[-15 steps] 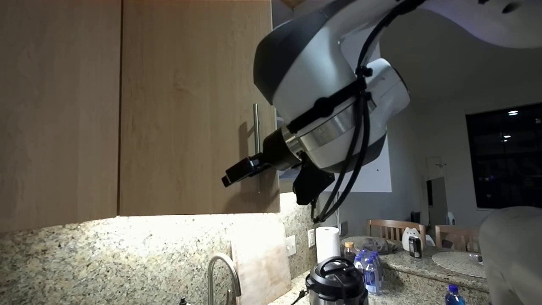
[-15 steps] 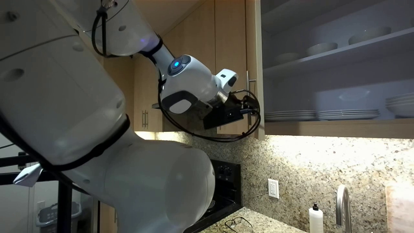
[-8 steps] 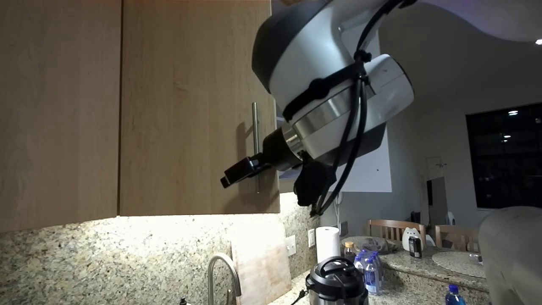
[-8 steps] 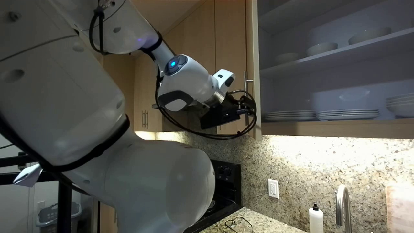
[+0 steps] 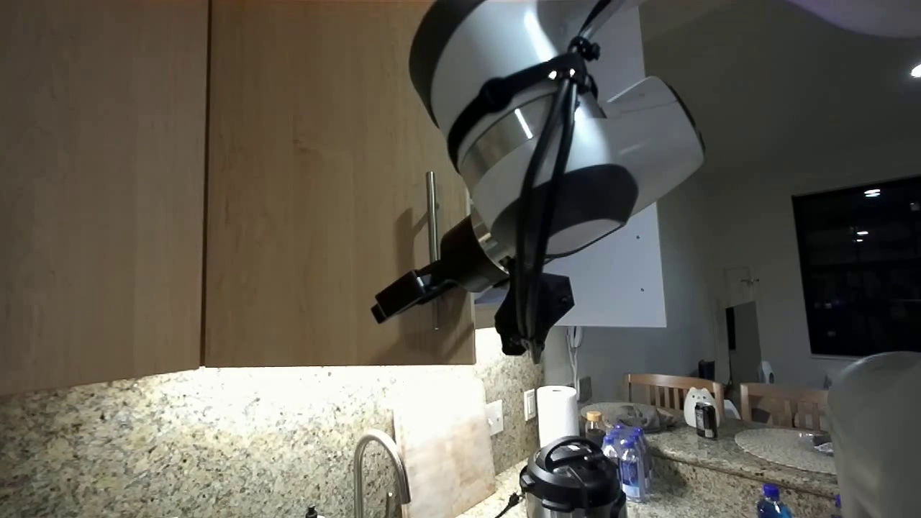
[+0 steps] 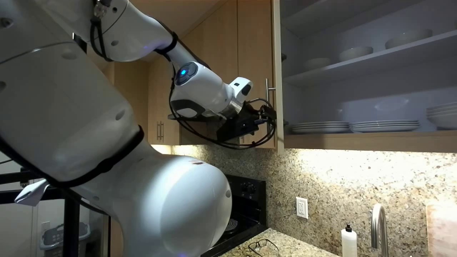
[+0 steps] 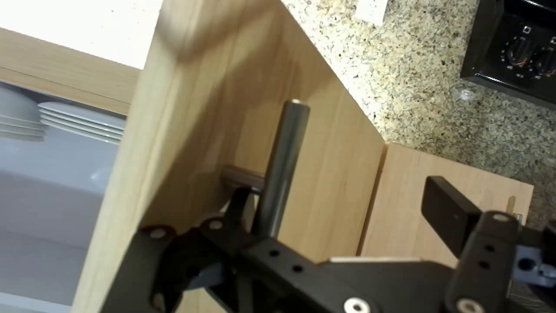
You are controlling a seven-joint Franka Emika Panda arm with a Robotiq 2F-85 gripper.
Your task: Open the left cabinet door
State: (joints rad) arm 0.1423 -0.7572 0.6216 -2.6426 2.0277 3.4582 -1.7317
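The left cabinet door is a tall wood-grain panel with a slim vertical silver bar handle. In an exterior view the door shows nearly edge-on, standing open beside the shelves, with its handle toward the robot. In the wrist view the bar stands off the door face. My gripper is open around the bar's lower part. One finger is close to the bar on the door-edge side; contact cannot be told. The other finger is well apart. The gripper hides part of the handle.
A matching panel with its own handle adjoins the door. A pale panel stands behind the arm. The open cabinet holds plates and bowls. Below are a faucet, a stove, a soap bottle and a pressure cooker.
The door edge and handle have moved left in an exterior view, swinging the door further open and showing more cabinet interior. The gripper has moved with the handle, and the wrist has turned.
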